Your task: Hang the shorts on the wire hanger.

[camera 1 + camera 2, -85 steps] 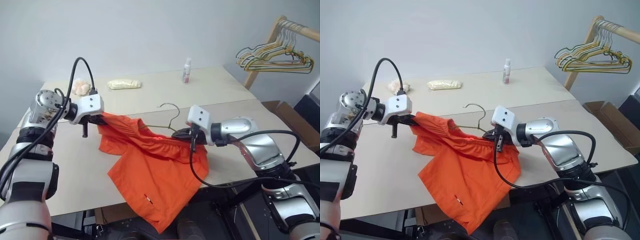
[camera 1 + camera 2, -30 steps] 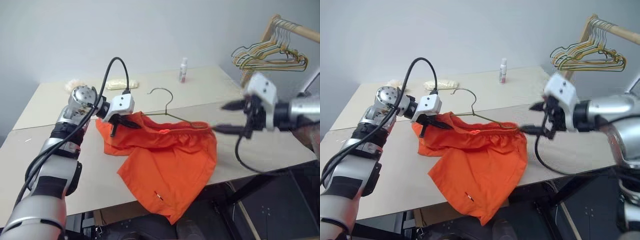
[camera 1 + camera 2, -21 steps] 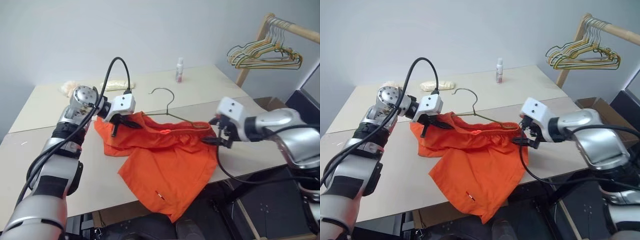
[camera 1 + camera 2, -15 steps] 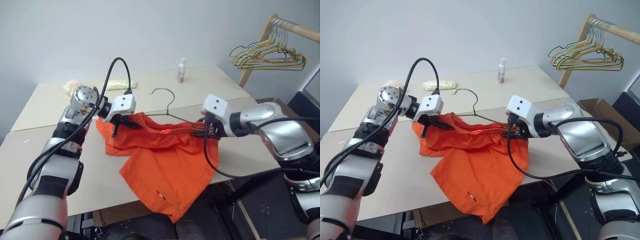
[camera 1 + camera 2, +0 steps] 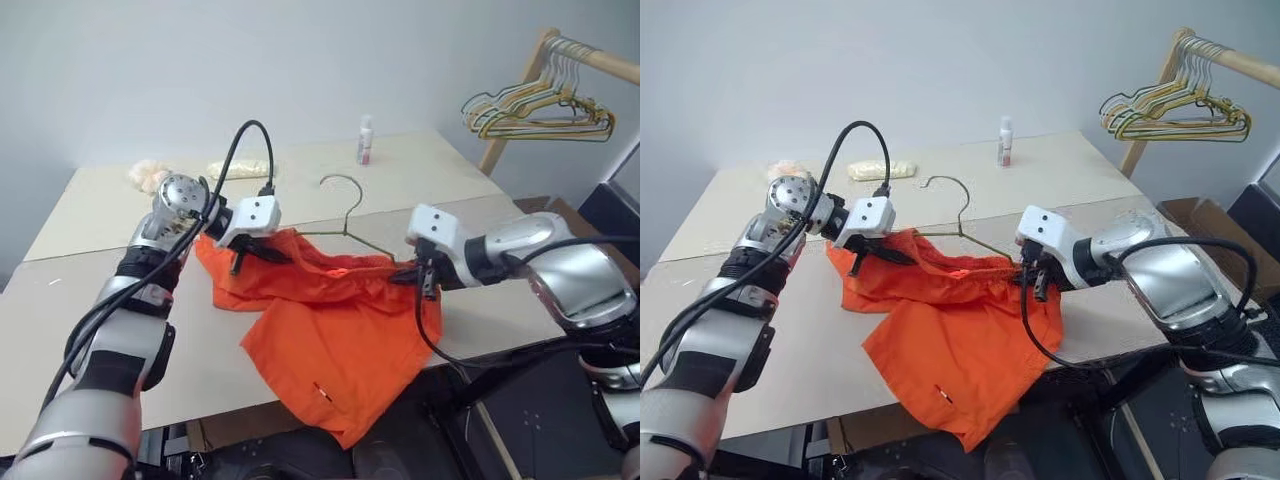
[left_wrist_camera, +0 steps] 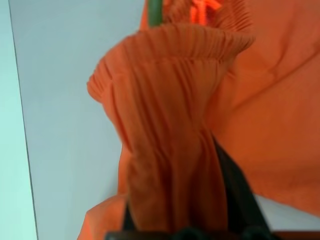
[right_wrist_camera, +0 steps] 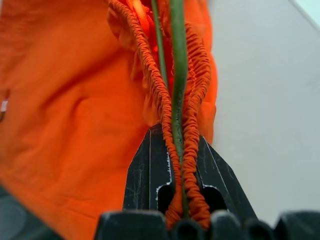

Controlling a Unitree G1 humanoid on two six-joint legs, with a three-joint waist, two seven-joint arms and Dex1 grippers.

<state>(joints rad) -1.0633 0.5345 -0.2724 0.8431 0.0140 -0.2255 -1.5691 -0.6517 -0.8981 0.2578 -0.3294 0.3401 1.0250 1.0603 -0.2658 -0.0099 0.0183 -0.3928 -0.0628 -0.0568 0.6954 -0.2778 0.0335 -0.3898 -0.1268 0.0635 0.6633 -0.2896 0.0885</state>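
Two grippers are meeting the shorts (image 5: 335, 325) at their top band. The shorts are held up by their band above the pale table (image 5: 90, 290), and one orange leg is hanging over the near edge.

The wire hanger (image 5: 352, 225) is sitting partly inside the band of the shorts. Its hook is sticking up above the cloth, and its thin wire arms are running down into the gathered band on both sides.

The right gripper (image 7: 175, 165) is squeezing the right end of the band. Its two black fingers are nearly closed, and the wrist view is showing the crinkled orange band and the green-grey wire pressed together between them. So this gripper is holding both the shorts and the hanger at once.

The left gripper (image 5: 882, 257) is at the left end of the band. In its wrist view a thick bunch of orange cloth is rising from between its fingers (image 6: 235, 195). The cloth is hiding most of the fingers, so I cannot tell how wide they are standing. A bit of the wire is peeking out of the fold past that bunch.

Nothing here is a box or bowl with things in it. Far back on the table a small bottle (image 5: 365, 139) is standing up, well apart from the shorts. A wooden rack (image 5: 560, 70) with more hangers is standing off to the right.
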